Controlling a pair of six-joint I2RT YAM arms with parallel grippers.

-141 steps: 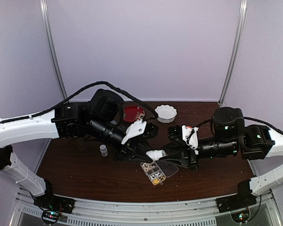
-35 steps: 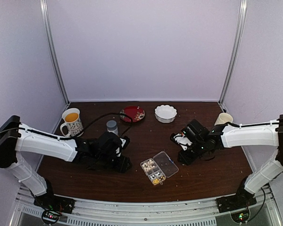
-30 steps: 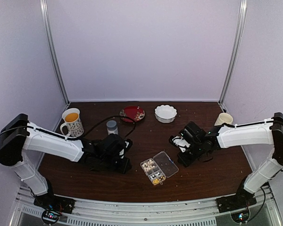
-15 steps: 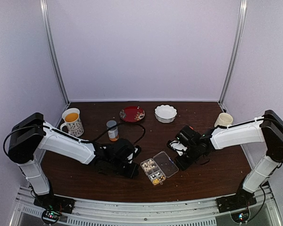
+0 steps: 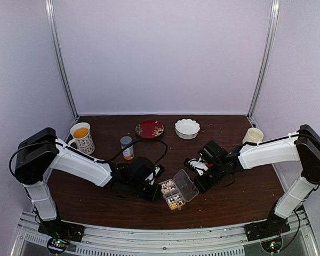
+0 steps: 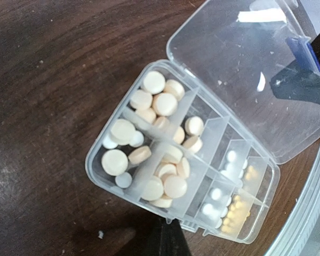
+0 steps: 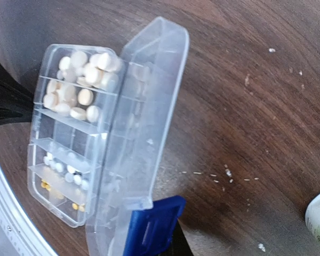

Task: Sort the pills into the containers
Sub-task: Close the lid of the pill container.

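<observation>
**Pills sorted as lid starts to lift**

Pills [image 6: 153,102], cream and white tablets with a few yellow ones, lay in the cells of the small clear-plastic rectangular pill box [image 5: 171,194] on the dark wooden table [image 5: 96,202]. The box's hinged clear lid [image 5: 186,183], flat on the table half a second earlier, stood tilted up along the box's right side. The right gripper [image 5: 195,182], fingers closed, had slid in against the lid's free edge, at its blue latch. Whether it pinched the plastic could not be told. The left gripper [image 5: 156,185], also closed and holding nothing, had moved up to the box's left side, apparently bracing it. Sorting looked finished and closing the lid seemed under way.
</observation>
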